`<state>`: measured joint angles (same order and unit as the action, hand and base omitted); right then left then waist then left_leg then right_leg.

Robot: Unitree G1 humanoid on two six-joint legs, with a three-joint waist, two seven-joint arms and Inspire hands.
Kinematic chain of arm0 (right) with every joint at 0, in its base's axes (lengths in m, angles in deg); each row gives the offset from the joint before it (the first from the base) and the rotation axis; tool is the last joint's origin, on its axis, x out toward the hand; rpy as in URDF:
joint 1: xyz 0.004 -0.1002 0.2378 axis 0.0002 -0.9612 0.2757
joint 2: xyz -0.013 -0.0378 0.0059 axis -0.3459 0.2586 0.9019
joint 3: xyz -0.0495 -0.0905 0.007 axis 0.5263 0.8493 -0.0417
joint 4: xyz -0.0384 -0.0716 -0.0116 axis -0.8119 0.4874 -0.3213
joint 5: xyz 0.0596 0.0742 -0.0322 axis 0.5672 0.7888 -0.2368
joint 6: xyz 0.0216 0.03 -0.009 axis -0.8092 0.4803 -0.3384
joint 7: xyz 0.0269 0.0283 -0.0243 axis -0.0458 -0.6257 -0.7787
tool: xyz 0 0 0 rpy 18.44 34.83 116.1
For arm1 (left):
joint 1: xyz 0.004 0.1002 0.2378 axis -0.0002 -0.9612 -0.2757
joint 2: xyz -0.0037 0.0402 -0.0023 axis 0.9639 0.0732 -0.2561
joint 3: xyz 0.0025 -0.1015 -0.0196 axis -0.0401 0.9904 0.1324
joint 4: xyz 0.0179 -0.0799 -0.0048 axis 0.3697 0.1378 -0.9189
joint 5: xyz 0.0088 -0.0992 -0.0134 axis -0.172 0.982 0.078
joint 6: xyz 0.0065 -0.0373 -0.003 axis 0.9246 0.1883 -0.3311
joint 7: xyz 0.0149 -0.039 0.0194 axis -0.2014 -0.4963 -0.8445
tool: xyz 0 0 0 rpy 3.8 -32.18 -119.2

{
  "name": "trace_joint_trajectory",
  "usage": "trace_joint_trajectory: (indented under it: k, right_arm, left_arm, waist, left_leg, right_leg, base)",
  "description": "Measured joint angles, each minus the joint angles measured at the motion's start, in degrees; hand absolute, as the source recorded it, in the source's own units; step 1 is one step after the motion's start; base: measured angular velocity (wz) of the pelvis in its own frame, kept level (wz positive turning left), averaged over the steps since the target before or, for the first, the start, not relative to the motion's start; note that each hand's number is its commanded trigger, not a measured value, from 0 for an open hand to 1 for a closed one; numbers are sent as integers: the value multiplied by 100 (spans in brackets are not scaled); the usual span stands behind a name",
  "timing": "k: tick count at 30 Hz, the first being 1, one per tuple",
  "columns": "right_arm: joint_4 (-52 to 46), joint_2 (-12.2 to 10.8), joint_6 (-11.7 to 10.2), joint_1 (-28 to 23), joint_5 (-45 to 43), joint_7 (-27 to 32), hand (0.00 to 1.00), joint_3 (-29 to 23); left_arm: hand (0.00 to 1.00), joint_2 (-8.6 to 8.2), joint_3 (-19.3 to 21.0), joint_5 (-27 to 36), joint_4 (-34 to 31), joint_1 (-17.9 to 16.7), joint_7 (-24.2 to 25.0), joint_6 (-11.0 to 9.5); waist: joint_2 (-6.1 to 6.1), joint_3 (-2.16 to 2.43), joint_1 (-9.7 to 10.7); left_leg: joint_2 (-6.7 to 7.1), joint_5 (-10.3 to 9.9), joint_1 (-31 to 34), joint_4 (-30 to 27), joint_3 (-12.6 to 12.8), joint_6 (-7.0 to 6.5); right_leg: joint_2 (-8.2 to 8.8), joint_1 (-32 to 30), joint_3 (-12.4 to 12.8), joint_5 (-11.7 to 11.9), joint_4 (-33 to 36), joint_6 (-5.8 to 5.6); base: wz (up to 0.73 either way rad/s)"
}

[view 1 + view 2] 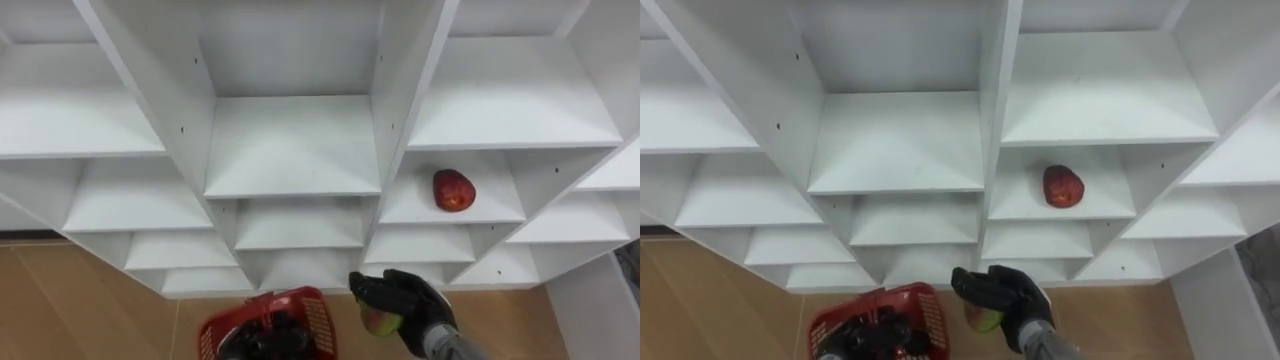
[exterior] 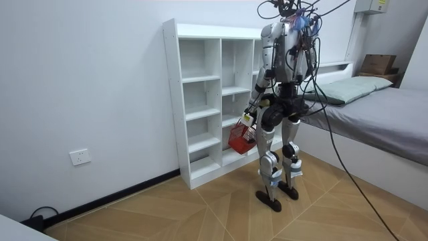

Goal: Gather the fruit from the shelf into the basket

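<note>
One green-yellow round fruit [image 1: 380, 322] is sitting in the curled fingers of the right hand [image 1: 420, 300], beside the red plastic mesh basket [image 1: 320, 312] that the left hand [image 1: 268, 342] is gripping. Recommended: be clearing the rim fully, then releasing low. One red apple [image 1: 453, 190] is lying mid-shelf in the white closet [image 1: 495, 205].

White closet [image 1: 290, 150]: open unit of upright walls and flat boards forming several columns of compartments. In the room view it stands [image 2: 200, 100] upright on the wooden floor [image 2: 200, 207], back against the white wall [image 2: 87, 80].

On boards: one red apple [image 1: 453, 190], in the column just right of the middle one, on the second board from the top in view. It lies near the middle of that board, clear of both side walls.

Floor: light wood planks, seen below the lowest boards [image 1: 80, 300].
</note>
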<state>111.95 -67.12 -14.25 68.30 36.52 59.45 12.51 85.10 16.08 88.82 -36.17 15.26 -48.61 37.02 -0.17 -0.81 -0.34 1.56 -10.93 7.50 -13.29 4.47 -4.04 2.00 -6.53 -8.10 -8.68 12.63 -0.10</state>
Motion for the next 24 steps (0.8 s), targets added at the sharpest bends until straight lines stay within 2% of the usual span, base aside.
trace_joint_trajectory:
  k: [4, 10, 18, 24]
  right_arm:
    - [0, -17, -2, 37, 2, -7, 100, 138]
    - [-1, -40, -6, 51, 2, -10, 100, 212]
    - [0, -64, -45, 167, -248, -23, 100, 210]
    - [475, -90, -49, 423, -452, -63, 100, 456]
  left_arm:
    - [100, -31, -132, 1, 0, 9, 90, 5]
    - [100, -108, -183, 4, 0, 50, 252, 14]
    - [100, -116, -216, -17, 0, 176, 294, 11]
    - [100, -97, -464, -10, 7, 238, 342, 7]
  waist:
    - [-31, -20, 3]
    - [-39, -25, -8]
    - [-40, -25, -12]
    - [-39, -25, -21]
  left_leg:
    - [-3, 2, 11, 45, 13, -1]
    - [-6, 2, 24, 61, 14, -1]
    - [-8, 3, 87, 49, 18, 0]
    - [-5, 6, 157, -33, 20, -3]
  right_leg:
    - [-1, -50, 1, 0, 1, 0]
    - [-3, -72, 5, -1, 1, 0]
    - [-6, -133, 9, -1, 2, 0]
    - [4, -168, 8, -1, 6, 0]
  base:
    - [-2]
    - [0]
    - [0]
    - [0]
